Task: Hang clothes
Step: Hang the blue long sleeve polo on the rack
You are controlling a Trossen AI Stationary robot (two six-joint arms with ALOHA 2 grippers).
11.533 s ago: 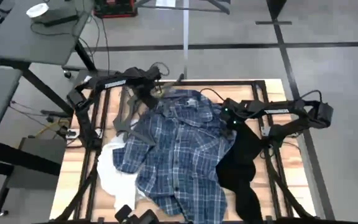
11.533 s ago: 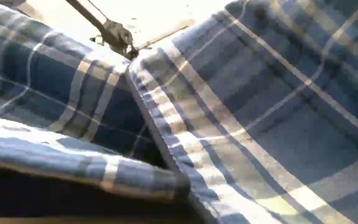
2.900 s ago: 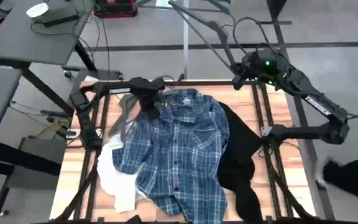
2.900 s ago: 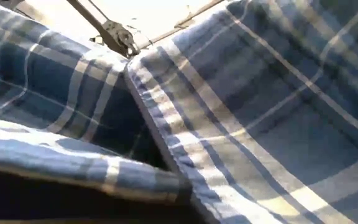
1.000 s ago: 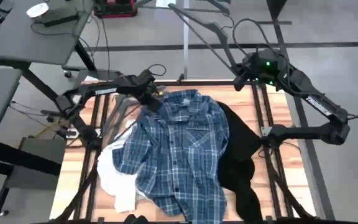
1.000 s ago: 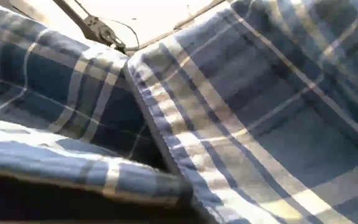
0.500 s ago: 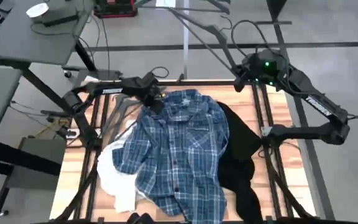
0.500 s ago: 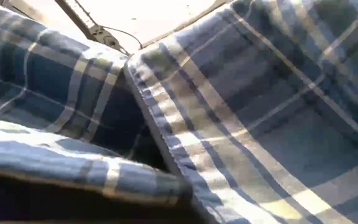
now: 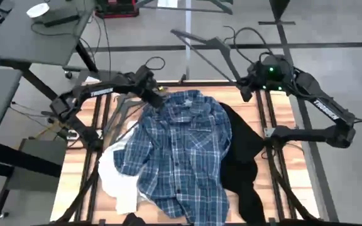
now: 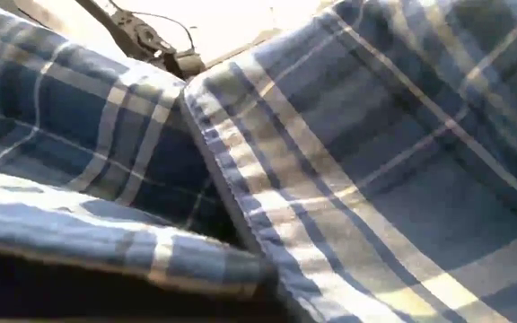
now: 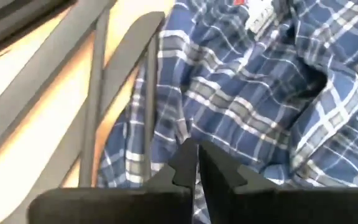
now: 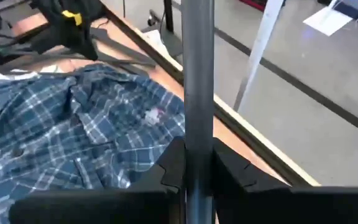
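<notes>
Left gripper [image 11: 196,163] shut empty above plaid shirt [image 9: 184,150] (apparently shoulder edge).

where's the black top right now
In the high view the black top lies on the table's right side, partly tucked under the right edge of the plaid shirt.

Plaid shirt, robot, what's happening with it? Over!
Left gripper shut empty above plaid shirt near its collar. Right gripper shut on a grey hanger, raised off the table's far edge. Black top and white top lie beside the shirt.
</notes>
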